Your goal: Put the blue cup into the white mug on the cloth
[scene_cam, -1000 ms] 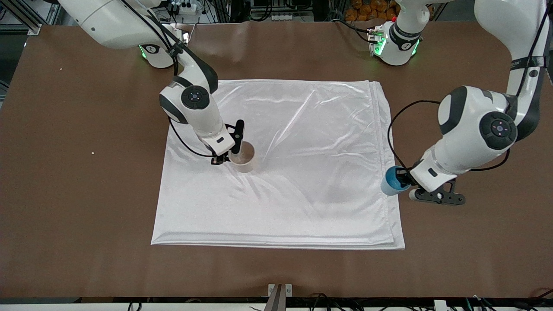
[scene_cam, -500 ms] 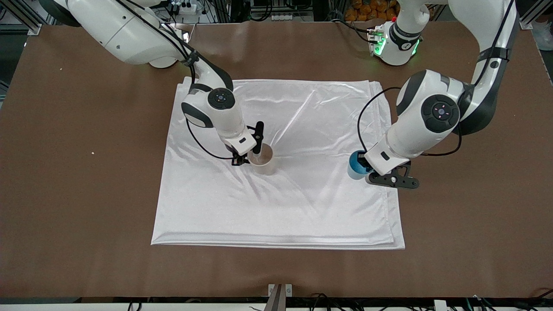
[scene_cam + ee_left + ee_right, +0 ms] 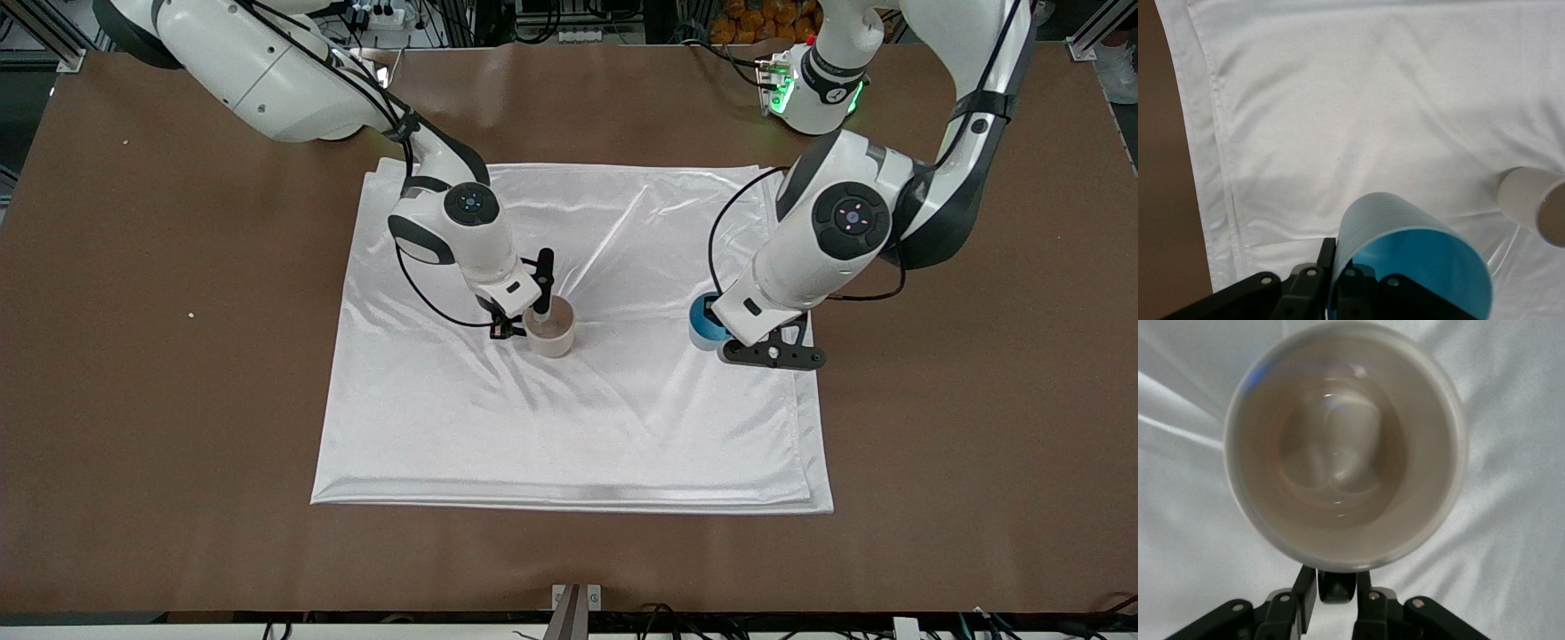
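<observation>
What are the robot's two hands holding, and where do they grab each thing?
The left end effector holds the blue cup by its side wall near the rim, over the cloth. The right end effector grips the white mug by its handle.

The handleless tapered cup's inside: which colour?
Bright blue; left wrist view shows it best.

Both arms are showing glossy white shells with dark grey joint bands and round black caps with tiny lights. Thin black cables are looping beside each wrist. Green lights are glowing at the bases.
</observation>
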You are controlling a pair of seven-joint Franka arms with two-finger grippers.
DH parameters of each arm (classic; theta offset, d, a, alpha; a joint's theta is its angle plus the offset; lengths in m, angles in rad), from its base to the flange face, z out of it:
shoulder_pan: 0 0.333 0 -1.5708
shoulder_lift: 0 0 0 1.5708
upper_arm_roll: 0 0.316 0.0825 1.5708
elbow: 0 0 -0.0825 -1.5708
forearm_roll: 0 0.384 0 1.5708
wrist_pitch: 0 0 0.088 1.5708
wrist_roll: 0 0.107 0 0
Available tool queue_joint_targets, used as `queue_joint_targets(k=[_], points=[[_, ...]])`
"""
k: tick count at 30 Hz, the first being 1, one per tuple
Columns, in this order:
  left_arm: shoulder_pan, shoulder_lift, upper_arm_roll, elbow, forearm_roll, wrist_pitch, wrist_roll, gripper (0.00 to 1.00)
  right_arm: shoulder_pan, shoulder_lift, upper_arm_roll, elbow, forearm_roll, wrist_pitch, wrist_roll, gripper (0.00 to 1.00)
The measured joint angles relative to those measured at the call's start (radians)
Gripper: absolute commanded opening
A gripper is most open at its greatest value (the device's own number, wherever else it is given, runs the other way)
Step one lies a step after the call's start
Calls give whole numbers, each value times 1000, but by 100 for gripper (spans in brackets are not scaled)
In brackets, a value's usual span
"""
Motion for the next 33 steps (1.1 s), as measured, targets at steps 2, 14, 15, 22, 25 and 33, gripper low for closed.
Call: queue_joint_targets(k=[2, 14, 15, 22, 25, 33], points=[[-16, 0, -1, 0, 0, 0, -28, 0, 0, 3, 0, 1, -3, 0, 0, 39], [-108, 0, -3, 20, 0, -1, -204, 0, -18, 4, 1, 21, -4, -2, 1, 100], [-115, 0, -3, 22, 0, -1, -220, 0, -25, 3, 6, 24, -4, -4, 1, 100], [-160, 6, -3, 25, 0, 4, -299, 0, -70, -27, 39, 46, 23, -77, 1, 100], [-186, 17, -3, 29, 0, 23, -335, 0, -75, -61, 46, 52, 95, -106, 1, 100], [-252, 68, 0, 45, 0, 114, -437, 0, -76, -211, 38, 72, 325, -299, 1, 100]])
